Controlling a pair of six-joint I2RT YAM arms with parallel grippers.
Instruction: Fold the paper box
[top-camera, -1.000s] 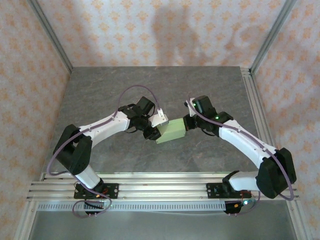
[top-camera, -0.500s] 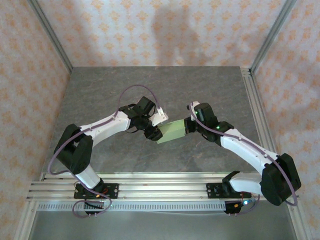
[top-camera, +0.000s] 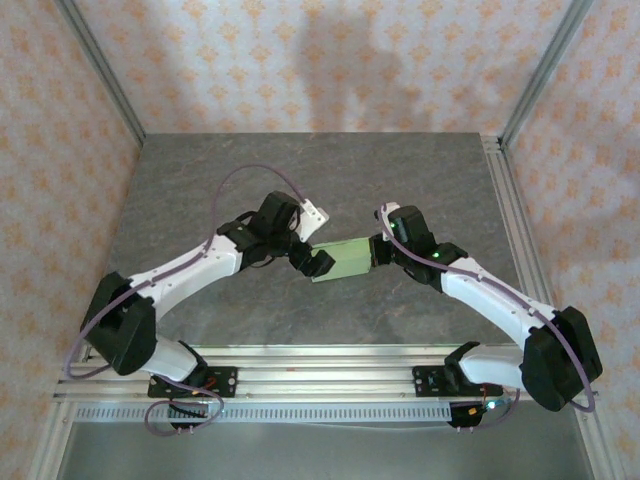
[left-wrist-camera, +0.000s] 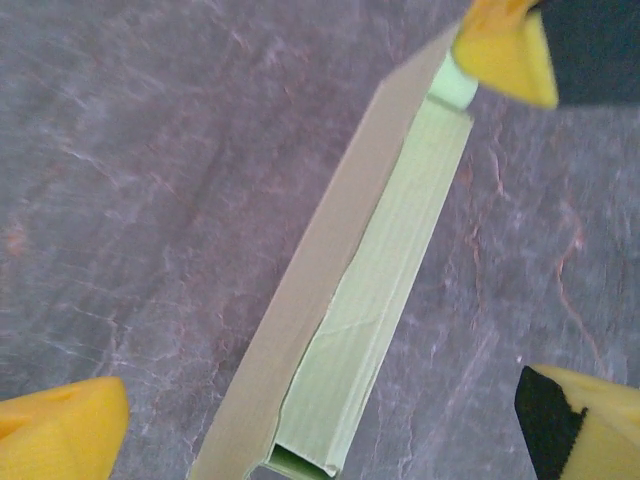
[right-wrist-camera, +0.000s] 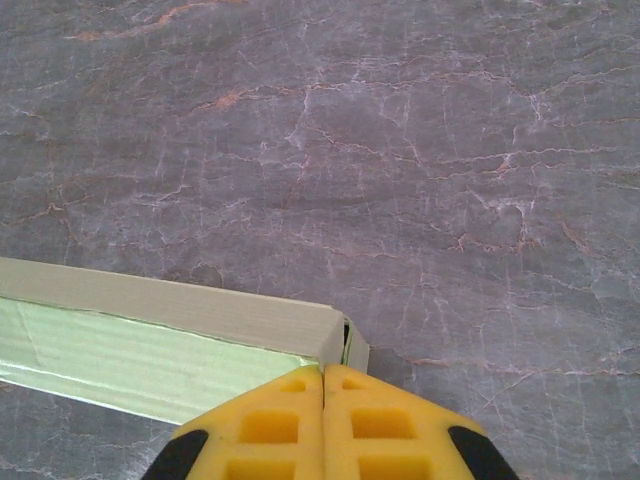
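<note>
Paper box (top-camera: 346, 260): centre of table (top-camera: 200, 190), long axis left-right, between claws. Right gripper (top-camera: 378, 250): clenched on box's right end. Left gripper (top-camera: 311, 263): spread wide, grasping nothing, straddling box's left end.

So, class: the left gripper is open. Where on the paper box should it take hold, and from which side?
Probably the free left end of the paper box, coming in from the left along its length. It is long and thin, the right gripper is shut on its far end, and the open left gripper straddles the near end.
</note>
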